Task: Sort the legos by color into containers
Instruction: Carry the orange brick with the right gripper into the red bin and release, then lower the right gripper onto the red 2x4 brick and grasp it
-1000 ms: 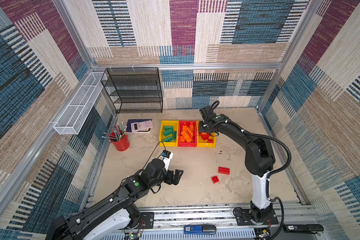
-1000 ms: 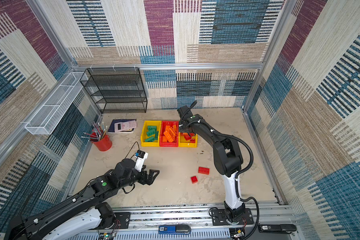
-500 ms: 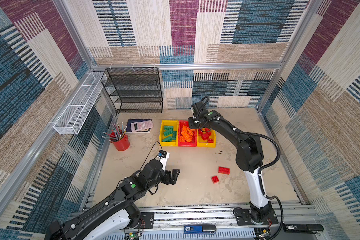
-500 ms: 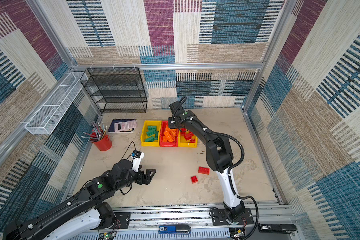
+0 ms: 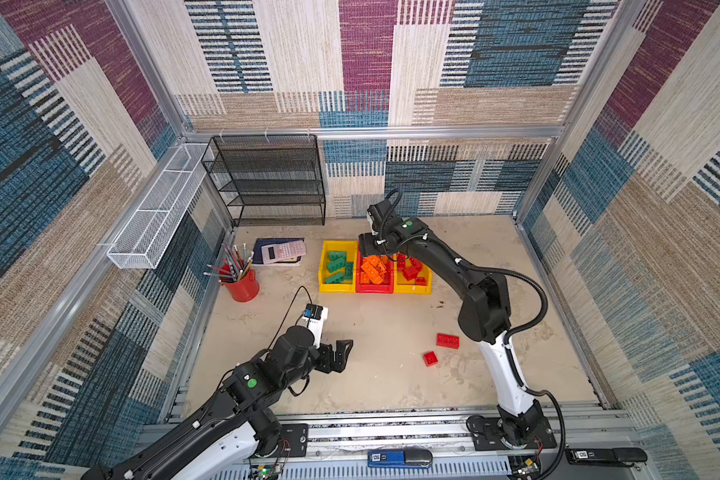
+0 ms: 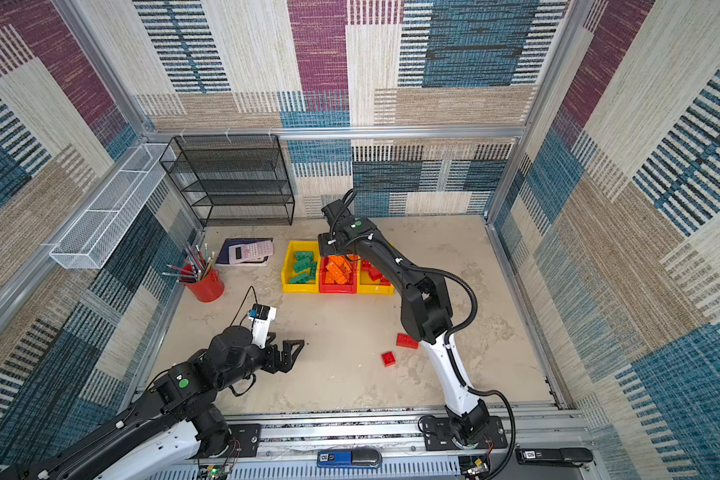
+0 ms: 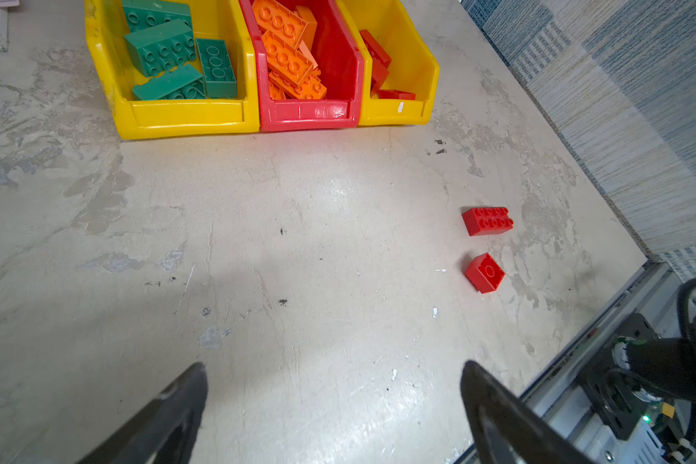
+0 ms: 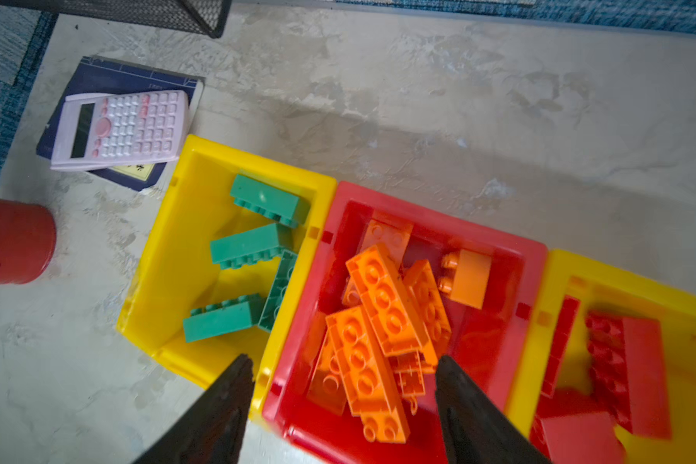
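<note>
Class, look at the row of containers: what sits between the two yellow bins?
The red bin, holding orange bricks, sits directly between them, as both top views show.

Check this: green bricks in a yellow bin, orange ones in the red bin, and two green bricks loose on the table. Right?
No: the two loose bricks on the table are red, not green, as the left wrist view shows. The rest holds.

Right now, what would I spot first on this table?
Three plastic bins stand in a row at the back: the left yellow bin holds green studded bricks, the red middle bin orange studded bricks, the right yellow bin red studded bricks. A long red brick and a small square red brick lie loose beside the right arm. The right pincer hangs open over the orange bricks.
</note>
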Tool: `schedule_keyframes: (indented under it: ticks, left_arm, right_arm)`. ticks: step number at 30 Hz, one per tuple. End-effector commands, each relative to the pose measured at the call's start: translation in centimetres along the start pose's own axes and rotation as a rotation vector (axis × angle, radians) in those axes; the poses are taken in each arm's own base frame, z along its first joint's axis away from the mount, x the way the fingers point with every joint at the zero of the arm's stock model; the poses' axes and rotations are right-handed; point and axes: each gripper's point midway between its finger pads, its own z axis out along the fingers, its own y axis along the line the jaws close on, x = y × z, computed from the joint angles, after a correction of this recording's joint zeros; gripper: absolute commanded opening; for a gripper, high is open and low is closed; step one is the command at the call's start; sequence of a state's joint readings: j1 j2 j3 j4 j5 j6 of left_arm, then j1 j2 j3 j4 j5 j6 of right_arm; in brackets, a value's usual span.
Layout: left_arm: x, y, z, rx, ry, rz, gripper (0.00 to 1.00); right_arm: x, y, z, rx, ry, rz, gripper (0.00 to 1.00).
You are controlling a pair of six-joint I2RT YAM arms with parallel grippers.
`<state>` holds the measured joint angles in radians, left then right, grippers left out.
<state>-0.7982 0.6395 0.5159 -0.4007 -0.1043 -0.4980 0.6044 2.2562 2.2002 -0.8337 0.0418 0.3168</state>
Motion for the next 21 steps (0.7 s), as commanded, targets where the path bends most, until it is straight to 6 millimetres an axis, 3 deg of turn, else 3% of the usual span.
schedule_keyframes:
  ticks: [1,6,14,18,21]
  left_arm:
    - [0.3,-0.1,0.1,0.011,0.011,-0.019,0.98]
    - [0.3,-1.6,0.7,0.080,0.033,-0.010,0.99]
    - [0.2,-5.3,3.1,0.220,0.106,0.019,0.99]
    - [0.6,-7.4,4.4,0.281,0.145,0.039,0.99]
    - [0.8,-8.4,5.1,0.295,0.157,0.052,0.99]
  right_arm:
    - [0.6,-1.5,-3.0,0.070,-0.024,0.012,0.74]
    - [7.1,-5.1,-6.8,0.144,-0.002,0.085,0.80]
    - [21.6,-12.0,-11.8,0.286,0.098,0.292,0.84]
    - [26.1,-14.1,-13.7,0.321,0.102,0.386,0.84]
    - [28.1,-14.6,-14.0,0.310,0.107,0.427,0.85]
